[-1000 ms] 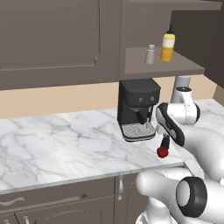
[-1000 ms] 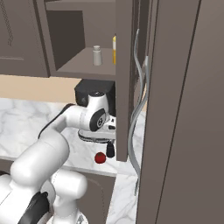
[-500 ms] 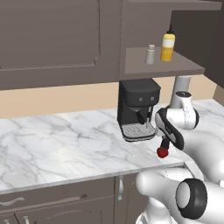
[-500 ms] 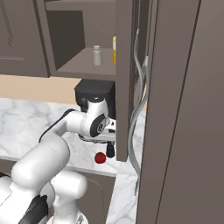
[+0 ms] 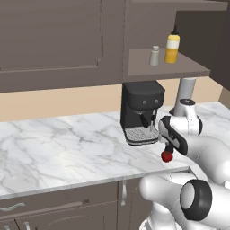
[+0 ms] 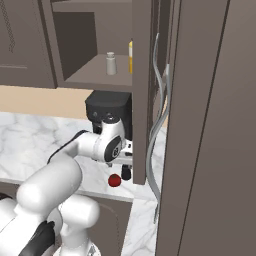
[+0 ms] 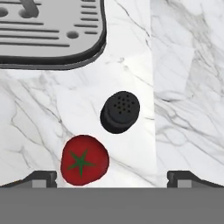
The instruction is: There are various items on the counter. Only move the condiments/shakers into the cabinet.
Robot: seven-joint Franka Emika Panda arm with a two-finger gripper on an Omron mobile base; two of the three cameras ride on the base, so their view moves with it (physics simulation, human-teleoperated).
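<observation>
Grey shaker [image 5: 154, 55] & yellow squeeze bottle [image 5: 172, 44] already on cabinet shelf [image 5: 179, 71]; dark shaker [image 7: 120, 111] left. My pincer [image 7: 111, 177] wide, empty, above it.

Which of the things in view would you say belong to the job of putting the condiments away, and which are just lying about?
Belonging to the job:
- grey shaker and yellow squeeze bottle, on the cabinet shelf
- dark shaker, on the marble counter
- gripper, above the dark shaker

Lying about:
- red tomato, beside the dark shaker
- black coffee machine
</observation>
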